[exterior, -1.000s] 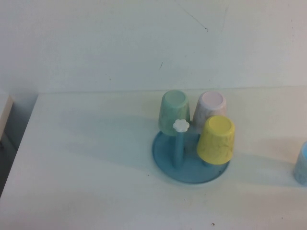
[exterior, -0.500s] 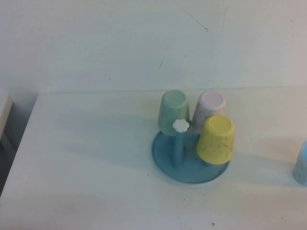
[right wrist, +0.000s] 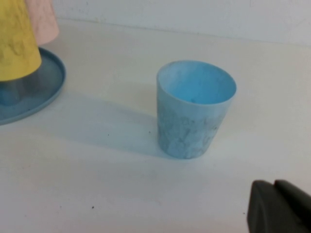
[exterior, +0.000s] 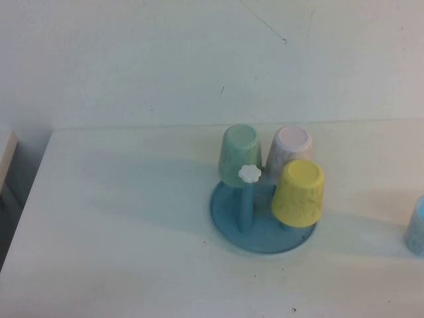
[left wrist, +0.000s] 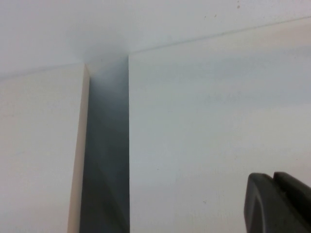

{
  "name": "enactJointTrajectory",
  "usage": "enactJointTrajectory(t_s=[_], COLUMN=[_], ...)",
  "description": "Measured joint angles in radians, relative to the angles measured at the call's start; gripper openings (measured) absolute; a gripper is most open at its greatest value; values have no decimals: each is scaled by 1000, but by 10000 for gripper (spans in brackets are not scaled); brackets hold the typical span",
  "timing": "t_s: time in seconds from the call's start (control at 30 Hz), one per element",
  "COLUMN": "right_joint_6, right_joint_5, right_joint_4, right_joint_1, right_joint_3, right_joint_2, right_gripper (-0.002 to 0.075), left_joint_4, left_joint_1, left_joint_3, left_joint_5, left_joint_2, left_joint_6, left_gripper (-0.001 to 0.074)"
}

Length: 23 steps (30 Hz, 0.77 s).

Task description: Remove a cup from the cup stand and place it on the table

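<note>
The light blue cup (right wrist: 195, 109) stands upright, mouth up, on the white table (exterior: 132, 218); in the high view it shows only partly at the right edge (exterior: 417, 228). The blue cup stand (exterior: 263, 232) sits right of centre, with one bare peg topped by a white flower knob (exterior: 249, 174). My right gripper (right wrist: 274, 184) is shut and empty, apart from the cup on its near side. My left gripper (left wrist: 273, 177) is shut and empty over the table's left part. Neither gripper shows in the high view.
A mint green cup (exterior: 240, 154), a pink cup (exterior: 289, 151) and a yellow cup (exterior: 299, 192) hang upside down on the stand's pegs. The table's left edge, a dark gap (left wrist: 104, 160) and a beige surface (left wrist: 39, 155) lie by the left gripper. A white wall (exterior: 199, 59) stands behind.
</note>
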<state>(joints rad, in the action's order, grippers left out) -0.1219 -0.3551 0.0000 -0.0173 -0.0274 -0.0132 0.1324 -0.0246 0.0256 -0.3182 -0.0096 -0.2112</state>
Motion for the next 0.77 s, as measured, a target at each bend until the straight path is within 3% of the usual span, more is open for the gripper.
enactJointTrajectory(t_s=[0.77], right_joint_6=[0], right_joint_5=[0], right_joint_4=[0], right_joint_1=[0], right_joint_3=[0], right_joint_2=[0], right_gripper=[-1], left_joint_4=[-29], left_joint_1=[0], left_joint_3=[0], left_joint_5=[0], left_joint_2=[0], left_joint_6=[0], left_gripper=[-2])
